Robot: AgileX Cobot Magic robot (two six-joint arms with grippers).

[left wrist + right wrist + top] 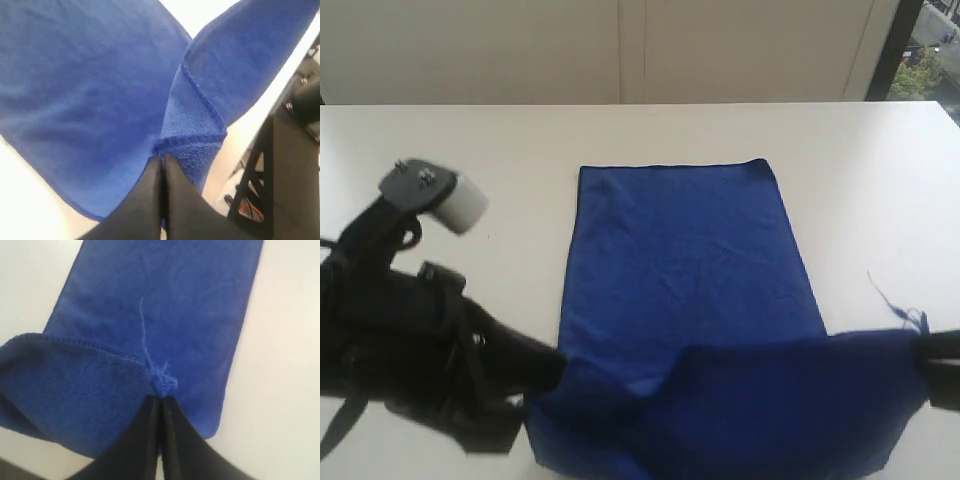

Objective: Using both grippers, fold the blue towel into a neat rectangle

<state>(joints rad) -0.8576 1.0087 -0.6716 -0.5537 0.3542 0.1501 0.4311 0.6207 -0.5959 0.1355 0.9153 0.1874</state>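
Blue towel point(685, 270), its near edge cropped, is clamped at the corners by left fingers point(144, 200) and right fingers point(145, 437).

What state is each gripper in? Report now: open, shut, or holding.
Left gripper: shut on a corner of the blue towel.
Right gripper: shut on another towel corner, beside a loose thread.

blue towel point(685, 250): royal blue, far part lies flat, near edge is lifted and stretched between 2 grippers. left gripper point(162, 161) is clamped on 1 hemmed corner. right gripper point(161, 400) is clamped on the other, frayed corner.
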